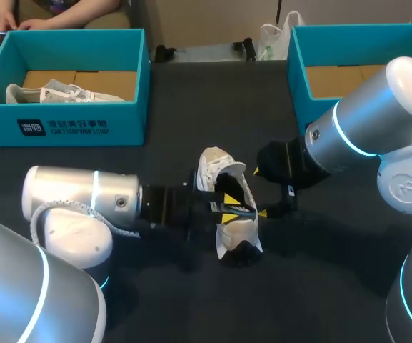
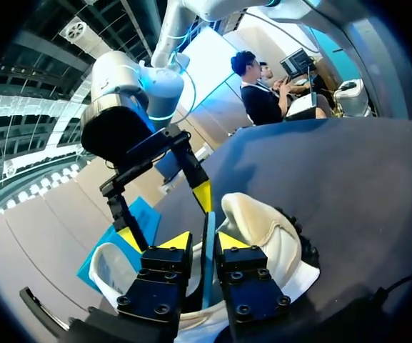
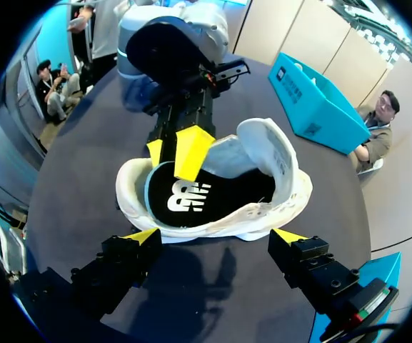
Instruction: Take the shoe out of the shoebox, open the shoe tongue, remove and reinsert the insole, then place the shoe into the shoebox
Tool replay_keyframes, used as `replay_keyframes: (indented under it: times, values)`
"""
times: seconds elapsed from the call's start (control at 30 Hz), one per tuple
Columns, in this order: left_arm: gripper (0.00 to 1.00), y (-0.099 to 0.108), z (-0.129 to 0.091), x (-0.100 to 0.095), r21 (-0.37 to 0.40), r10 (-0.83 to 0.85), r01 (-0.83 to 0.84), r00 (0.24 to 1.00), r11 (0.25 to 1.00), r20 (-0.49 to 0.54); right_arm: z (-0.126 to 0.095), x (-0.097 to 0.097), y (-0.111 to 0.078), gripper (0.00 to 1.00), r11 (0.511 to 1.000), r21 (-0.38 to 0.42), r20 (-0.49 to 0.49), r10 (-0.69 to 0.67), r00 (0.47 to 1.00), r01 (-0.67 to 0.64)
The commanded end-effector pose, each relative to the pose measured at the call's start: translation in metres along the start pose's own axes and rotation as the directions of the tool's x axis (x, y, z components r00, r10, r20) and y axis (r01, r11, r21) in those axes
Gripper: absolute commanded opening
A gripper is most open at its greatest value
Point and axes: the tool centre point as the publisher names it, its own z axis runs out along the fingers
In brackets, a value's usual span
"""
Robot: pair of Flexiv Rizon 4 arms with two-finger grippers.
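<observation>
White shoe (image 3: 284,168), black insole (image 3: 191,196); left end effector (image 2: 204,241) around insole edge, right end effector (image 3: 215,236) open.

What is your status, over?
Left gripper around insole edge. Right gripper open, shoe ahead. Insole in shoe. Nothing in the way.

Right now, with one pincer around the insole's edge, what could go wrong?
The left pincer has only the insole's heel edge between its fingers, so the insole could slip or tip. One of its fingers sits over the black insole, so the open right pincer, reaching in, might bump it or snag the insole.
</observation>
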Motion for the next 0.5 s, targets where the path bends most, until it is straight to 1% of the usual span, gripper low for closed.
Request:
replay_keyframes:
  times: [0.03,0.07,0.1,0.27,0.5]
  values:
    - [0.13,-0.003,-0.002,0.002,0.006,-0.008,0.008,1.0,1.0,-0.009,0.0,0.001,0.0,1.0,1.0,0.0,0.002,0.0,1.0,0.0]
    - [0.03,-0.003,-0.001,0.003,0.006,-0.009,0.009,1.0,1.0,-0.01,0.0,0.001,0.0,1.0,1.0,0.0,0.002,0.0,1.0,0.0]
    - [0.0,-0.003,-0.001,0.004,0.006,-0.012,0.012,1.0,1.0,-0.013,0.0,0.001,0.0,1.0,1.0,0.0,0.002,0.0,1.0,0.0]
    - [0.0,0.002,0.0,0.01,0.002,-0.025,0.025,0.999,1.0,-0.033,0.0,0.001,0.0,1.0,1.0,0.0,0.002,0.0,1.0,0.0]
    - [0.0,0.009,-0.008,0.013,0.009,-0.013,0.013,0.998,1.0,-0.057,0.0,0.001,0.0,1.0,1.0,0.0,0.002,0.0,1.0,0.0]
